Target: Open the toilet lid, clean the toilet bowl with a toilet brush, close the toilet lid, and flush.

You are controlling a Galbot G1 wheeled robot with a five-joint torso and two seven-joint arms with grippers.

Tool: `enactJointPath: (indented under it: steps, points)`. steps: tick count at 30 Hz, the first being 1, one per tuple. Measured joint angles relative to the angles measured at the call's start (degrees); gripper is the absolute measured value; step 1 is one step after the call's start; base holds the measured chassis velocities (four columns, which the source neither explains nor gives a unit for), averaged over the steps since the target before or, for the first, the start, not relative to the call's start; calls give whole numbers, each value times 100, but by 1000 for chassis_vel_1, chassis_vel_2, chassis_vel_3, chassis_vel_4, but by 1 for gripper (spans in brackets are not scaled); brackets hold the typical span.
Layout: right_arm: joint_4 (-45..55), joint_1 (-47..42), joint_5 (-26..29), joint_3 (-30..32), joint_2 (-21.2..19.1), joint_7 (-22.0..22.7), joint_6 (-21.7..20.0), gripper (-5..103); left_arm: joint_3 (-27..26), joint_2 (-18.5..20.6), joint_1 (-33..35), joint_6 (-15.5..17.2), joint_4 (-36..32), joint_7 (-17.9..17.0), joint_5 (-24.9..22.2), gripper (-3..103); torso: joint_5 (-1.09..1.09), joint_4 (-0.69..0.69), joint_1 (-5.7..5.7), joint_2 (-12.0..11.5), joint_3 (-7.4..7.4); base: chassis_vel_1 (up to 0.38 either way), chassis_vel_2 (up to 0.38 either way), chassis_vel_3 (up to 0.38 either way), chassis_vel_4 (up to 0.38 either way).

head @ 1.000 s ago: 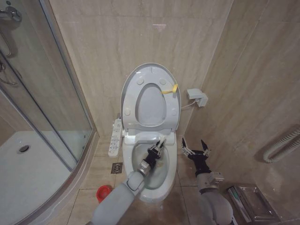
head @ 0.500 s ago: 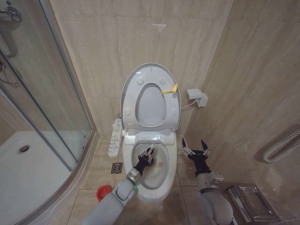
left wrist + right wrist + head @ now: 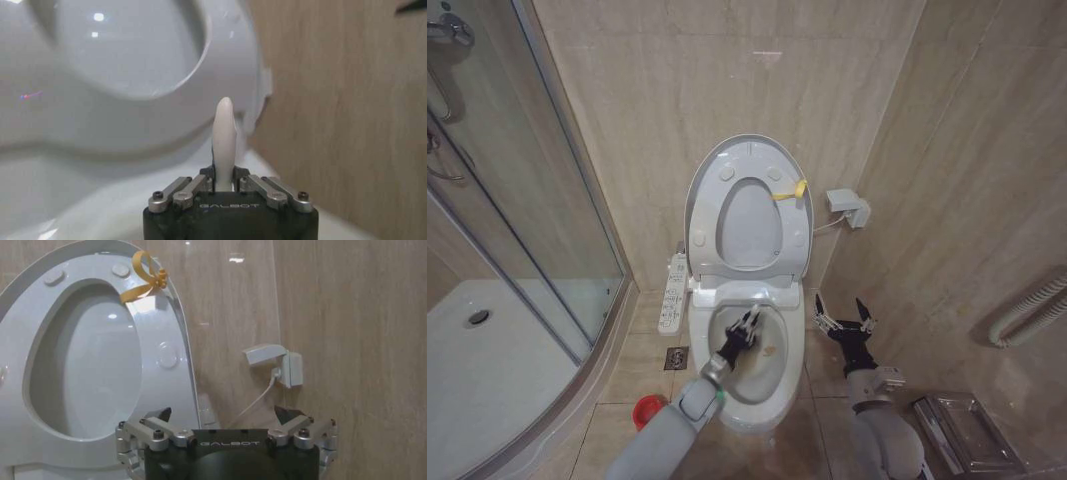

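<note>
Toilet lid (image 3: pixel 749 205) standing straight up against the wall, little yellow tag (image 3: pixel 792 190) at its upper right edge, seat ring tipped up with it. Toilet bowl (image 3: pixel 757 352) open underneath, brownish stain (image 3: pixel 773 351) sitting right of middle on the inside. Left claw (image 3: pixel 749 322) down inside the bowl, clamped tight on the toilet brush (image 3: pixel 224 142), thin white handle poking out between the fingers in the left wrist view; bristle end hidden. Compared with a second ago: pulled back from the rear right of the bowl toward the middle, then barely nudged in the last half second, now just left of the stain. Right claw (image 3: pixel 843 324) hanging off the bowl's right side above the floor, spread wide, gripping nothing, same spot as before. Round red holder cup (image 3: pixel 648 411) on the floor left of the bowl, white control panel (image 3: pixel 672 292) along the left side, wall box with cable (image 3: pixel 848 208) to the right.
</note>
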Motion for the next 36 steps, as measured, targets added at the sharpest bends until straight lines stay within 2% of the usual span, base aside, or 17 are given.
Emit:
enactJointPath:
  steps: [10, 17, 27, 34, 36]
  points:
    - [1, 0, 0, 0, 0, 0, 0, 100, 331, -176, -16, 114, -330, 8, -39, 17, 1, 1, 0, 0, 0, 0, 0, 0, 0]
    - [0, 0, 0, 0, 0, -1, 0, 100, 284, -206, -140, -196, 404, 65, 47, 17, 1, 5, 0, 0, 1, 0, 0, 0, 0]
    - [0, 0, 0, 0, 0, 1, 0, 100, 472, -459, -324, -97, 80, 33, -46, 17, -1, -2, 0, 0, 0, 0, 0, 0, 0]
    - [0, 0, 0, 0, 0, 0, 0, 100, 427, -502, -501, -257, 779, 61, 22, 17, 0, 3, 0, 0, 0, 0, 0, 0, 0]
    - [0, 0, 0, 0, 0, -1, 0, 100, 419, -510, -553, -260, 802, 61, 21, 17, 0, 3, 0, -1, 1, 0, 0, 0, 0]
